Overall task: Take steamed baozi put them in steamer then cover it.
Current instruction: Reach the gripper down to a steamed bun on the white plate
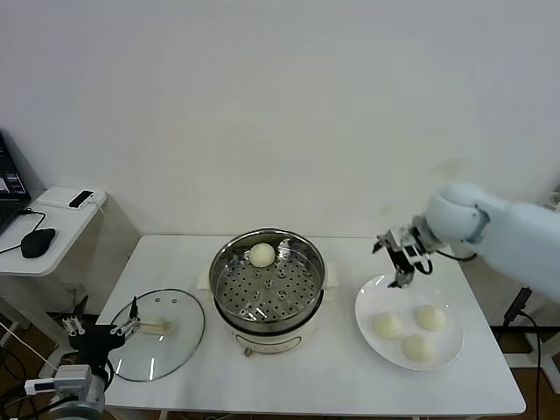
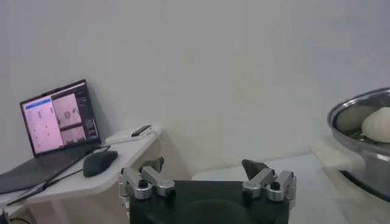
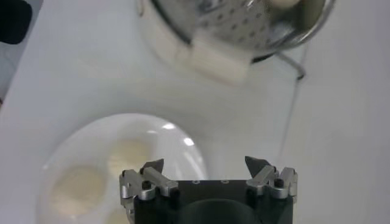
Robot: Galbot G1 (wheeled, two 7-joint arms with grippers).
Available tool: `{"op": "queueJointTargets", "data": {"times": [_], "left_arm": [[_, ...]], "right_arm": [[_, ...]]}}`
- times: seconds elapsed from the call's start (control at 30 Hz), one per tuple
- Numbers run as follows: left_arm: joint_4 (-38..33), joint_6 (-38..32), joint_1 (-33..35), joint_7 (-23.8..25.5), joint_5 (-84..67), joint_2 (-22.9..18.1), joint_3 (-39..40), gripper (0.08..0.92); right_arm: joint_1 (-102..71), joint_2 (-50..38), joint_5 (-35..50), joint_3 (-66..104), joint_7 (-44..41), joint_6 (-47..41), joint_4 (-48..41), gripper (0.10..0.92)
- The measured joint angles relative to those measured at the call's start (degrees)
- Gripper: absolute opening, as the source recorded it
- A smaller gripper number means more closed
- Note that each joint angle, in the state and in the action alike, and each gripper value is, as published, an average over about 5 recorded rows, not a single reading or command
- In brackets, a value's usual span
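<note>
One steamed baozi (image 1: pixel 262 255) already on the perforated tray of the steamer (image 1: pixel 268 289), toward the far rim; three more (image 1: pixel 388 325) waiting on the white plate (image 1: pixel 372 302) just right of the pot. Right gripper (image 1: pixel 404 262) above the plate's near-steamer edge, jaws spread and empty, angled down over the buns, probably for the next pick. Cover (image 1: pixel 157 332) flat on the bench (image 1: pixel 341 372) left of the steamer, handle up, kept clear so the pot stays open for loading. Left gripper (image 1: pixel 103 332) by the cover's outer edge, jaws spread, idle, likely staged for the lid.
</note>
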Motion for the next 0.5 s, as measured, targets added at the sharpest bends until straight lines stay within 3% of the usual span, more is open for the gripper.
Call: {"op": "queueJointTargets", "data": {"times": [0.5], "left_arm": [[0.5, 0.0, -0.1, 0.0, 0.3, -1.1, 0.2, 0.823]], "right_arm": [[-13.7, 0.7, -5.1, 6.2, 0.5, -0.6, -3.5, 0.823]]}}
